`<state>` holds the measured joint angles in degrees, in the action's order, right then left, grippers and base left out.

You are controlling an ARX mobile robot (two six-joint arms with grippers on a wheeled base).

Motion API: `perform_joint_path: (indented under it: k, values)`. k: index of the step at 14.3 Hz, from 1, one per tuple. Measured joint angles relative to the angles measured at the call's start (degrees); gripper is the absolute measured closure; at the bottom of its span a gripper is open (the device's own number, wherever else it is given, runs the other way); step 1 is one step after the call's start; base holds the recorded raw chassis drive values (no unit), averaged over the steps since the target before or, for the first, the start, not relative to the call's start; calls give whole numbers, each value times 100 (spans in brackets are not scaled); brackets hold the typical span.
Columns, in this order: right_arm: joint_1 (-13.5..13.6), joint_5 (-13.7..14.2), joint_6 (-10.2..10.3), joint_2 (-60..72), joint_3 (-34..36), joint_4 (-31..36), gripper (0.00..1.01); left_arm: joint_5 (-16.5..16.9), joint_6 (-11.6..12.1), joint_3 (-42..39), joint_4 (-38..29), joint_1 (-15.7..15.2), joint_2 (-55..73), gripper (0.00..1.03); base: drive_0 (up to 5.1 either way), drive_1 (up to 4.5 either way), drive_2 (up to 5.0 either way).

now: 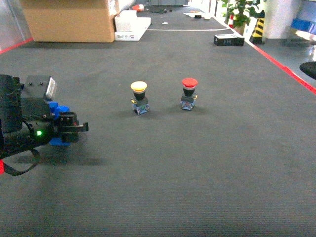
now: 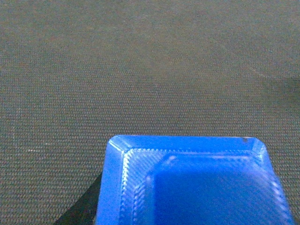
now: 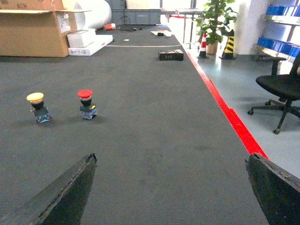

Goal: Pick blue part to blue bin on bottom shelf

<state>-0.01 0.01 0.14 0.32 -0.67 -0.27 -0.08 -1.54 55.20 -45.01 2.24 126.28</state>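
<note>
Head view puts the left gripper [image 1: 74,129] at about nine o'clock, low over the dark carpeted floor [image 1: 197,168], right at the blue part [image 1: 58,109]. Whether its jaws are clamped on the part or merely around it I cannot tell; the left wrist view shows only the part's ridged blue face [image 2: 187,187] filling the lower frame. Probably it approaches low and sideways to grip the body. The right gripper [image 3: 171,187] hangs idle with jaws wide apart. A yellow button [image 1: 139,97] and red button [image 1: 189,93] stand toward twelve o'clock, well apart from the part. Shelves with blue bins are visible at the far right.
</note>
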Motion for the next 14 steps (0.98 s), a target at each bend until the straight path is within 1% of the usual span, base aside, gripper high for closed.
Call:
perform_joint_path:
  k: [1,2,3,4,5,6,7,8,9,10,11,13,14]
  values:
    - [0,-2,0,-2,0,0,3,15,-22,4,9,0,0,59,0,0,0]
    - [0,0,2,0,0,0,3,15,-26,-7,9,0,-13,59,0,0,0]
    - [0,-2,0,0,0,0,3,13,-92,-92,-33,-4,-68,59,0,0,0]
    - [0,-2,0,0,0,0,3,-28,-181,-367,-98,-33,-260,59,0,0,0]
    - [0,0,0,-2,0,2,3,-101,-284,-752,-354,-31,-535,59,0,0,0]
    - [0,-2,0,0,0,0,3,-264,-315,-1276,-748,-31,-1021,59,0,0,0]
    - [0,-2,0,0,0,0,3,-461,-280,-1770,-1132,-31,-1558,59,0,0,0]
    - [0,-2,0,0,0,2,3,-590,-262,-2321,-1141,-31,-2330,59,0,0,0]
    - [0,0,0,-2,0,2,3,-748,-282,-2973,-892,7,-3314,59,0,0,0]
    - [0,-2,2,-2,0,0,3,-872,-304,-3416,-546,76,-4120,59,0,0,0]
    - [0,-2,2,0,0,0,3,-1073,-308,-3834,-157,216,-5110,59,0,0,0]
    - [0,0,0,0,0,0,3,-1480,-350,-4223,1180,566,-7239,59,0,0,0]
    - [0,-2,0,0,0,0,3,-1939,-404,-4295,2284,927,-8736,59,0,0,0]
